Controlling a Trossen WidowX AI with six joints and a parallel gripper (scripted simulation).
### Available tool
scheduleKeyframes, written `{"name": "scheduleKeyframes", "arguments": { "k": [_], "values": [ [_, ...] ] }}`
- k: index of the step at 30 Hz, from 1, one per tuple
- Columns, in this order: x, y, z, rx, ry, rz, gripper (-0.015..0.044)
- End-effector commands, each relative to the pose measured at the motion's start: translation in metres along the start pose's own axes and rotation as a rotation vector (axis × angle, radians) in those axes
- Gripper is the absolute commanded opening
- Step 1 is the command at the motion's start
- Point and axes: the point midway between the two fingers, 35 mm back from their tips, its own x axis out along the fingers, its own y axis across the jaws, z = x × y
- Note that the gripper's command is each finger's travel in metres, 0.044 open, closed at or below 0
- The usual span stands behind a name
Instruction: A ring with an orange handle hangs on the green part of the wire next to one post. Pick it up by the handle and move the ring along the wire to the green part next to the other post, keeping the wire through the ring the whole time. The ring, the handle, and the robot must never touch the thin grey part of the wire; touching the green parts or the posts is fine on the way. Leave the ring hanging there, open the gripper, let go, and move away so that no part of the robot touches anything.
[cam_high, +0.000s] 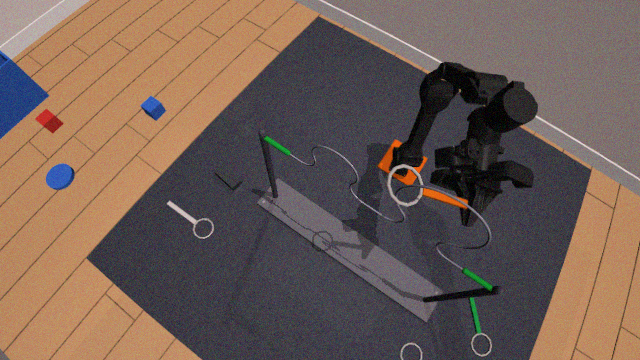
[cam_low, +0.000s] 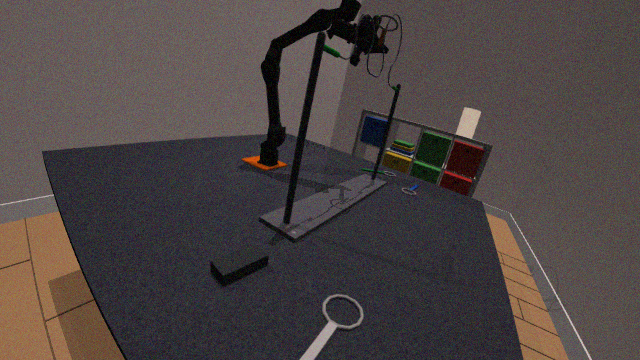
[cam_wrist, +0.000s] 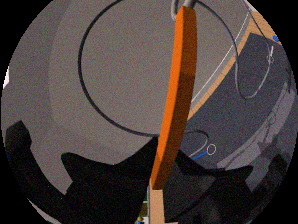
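Clenched nearly shut around the flat orange handle; round pale ring at its left end.
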Motion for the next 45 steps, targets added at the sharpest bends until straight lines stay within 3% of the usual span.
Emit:
{"name": "scheduleKeyframes", "arguments": {
  "k": [1, 45],
  "values": [
    [0.003, -0.002, 0.0, -0.049, -0.006, -0.023, -0.015],
    [0.002, -0.024, 0.006, -0.546, -0.07, -0.247, -0.015]
  ]
}}
